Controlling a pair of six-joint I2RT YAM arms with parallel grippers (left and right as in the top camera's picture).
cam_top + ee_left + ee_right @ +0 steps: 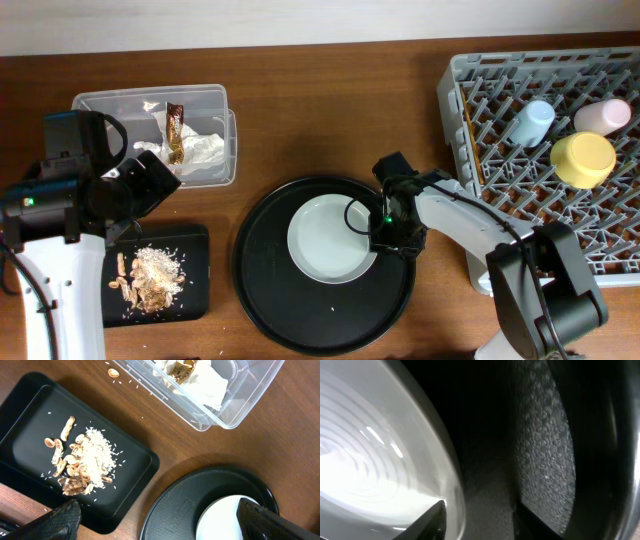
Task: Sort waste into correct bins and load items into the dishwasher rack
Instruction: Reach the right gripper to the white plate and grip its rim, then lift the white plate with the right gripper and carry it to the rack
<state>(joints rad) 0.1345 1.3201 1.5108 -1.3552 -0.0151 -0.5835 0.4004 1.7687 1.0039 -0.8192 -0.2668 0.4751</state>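
The pale grey plate [325, 238] lies on the large round black tray [270, 290]. My right gripper [385, 226] is open and straddles the plate's right rim [455, 485]: one finger is over the plate and the other is outside it [477, 517]. My left gripper [152, 186] is open and empty, and hovers between the two bins [160, 522]. The clear tub [100, 100] holds the white napkin [205, 150] and the brown wrapper [176, 130]. The shallow black tray [195, 290] holds the food scraps [150, 278]. The dishwasher rack [460, 75] holds the light-blue cup [530, 122], the pink cup [603, 115] and the yellow bowl [583, 158]. Thin wooden chopsticks [470, 128] seem to lie at its left side.
A few scrap crumbs [114, 373] and rice grains lie on the wood beside the tub. The rack overhangs the table's right side. The right arm reaches from the lower right across the round tray's right edge.
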